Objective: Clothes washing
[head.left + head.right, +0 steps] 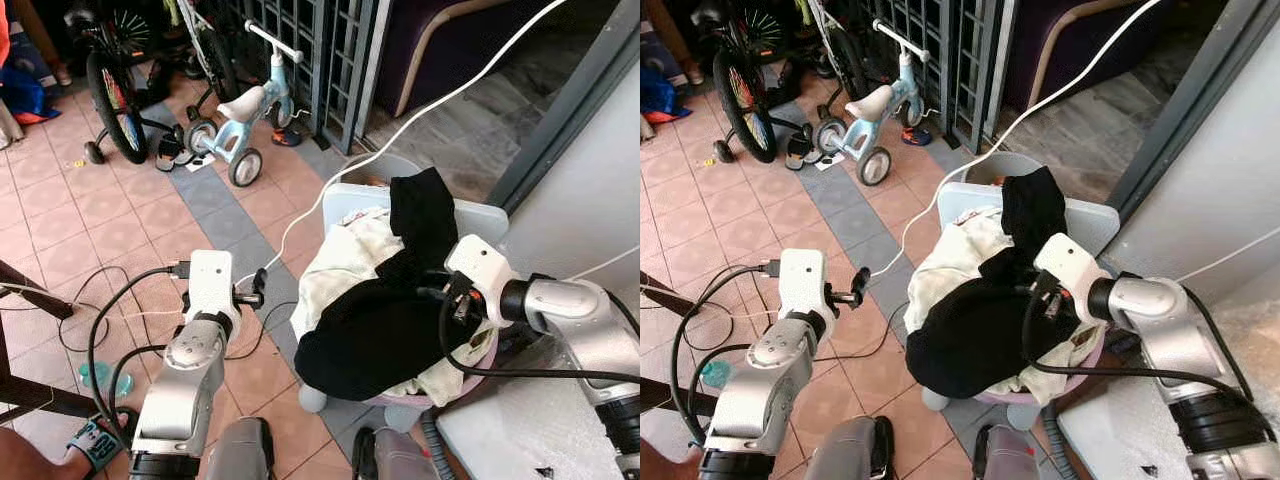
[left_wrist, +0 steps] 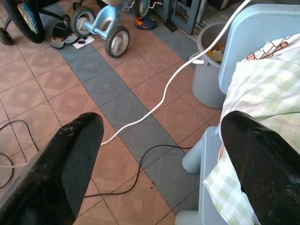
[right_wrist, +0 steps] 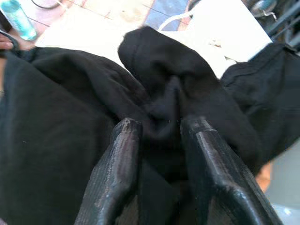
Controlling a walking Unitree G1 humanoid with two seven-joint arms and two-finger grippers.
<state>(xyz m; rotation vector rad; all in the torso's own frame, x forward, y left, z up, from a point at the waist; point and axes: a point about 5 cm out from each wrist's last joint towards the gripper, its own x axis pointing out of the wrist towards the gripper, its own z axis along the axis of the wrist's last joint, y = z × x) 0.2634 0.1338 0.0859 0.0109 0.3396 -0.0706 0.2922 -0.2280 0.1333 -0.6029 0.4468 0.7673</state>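
Black garment (image 1: 385,320): draped over pale checked laundry (image 1: 345,265) heaped in a basket (image 1: 470,365). Right hand (image 3: 159,140) at its 3 o'clock edge, fingers apart over the cloth. Left hand (image 2: 159,154) at 9 o'clock, spread wide, empty, above tiled floor (image 1: 130,220).

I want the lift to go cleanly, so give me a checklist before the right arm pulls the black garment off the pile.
1. Right tool pinching a fold of the black garment: not ok yet, the fingers are open.
2. Left tool free: ok, open, holding nothing.
3. Checked cloth under the garment staying put: cannot tell, they overlap.
4. White cable away from the pile: not ok, it runs down right beside the pile.
5. Chair steady under the load: cannot tell.
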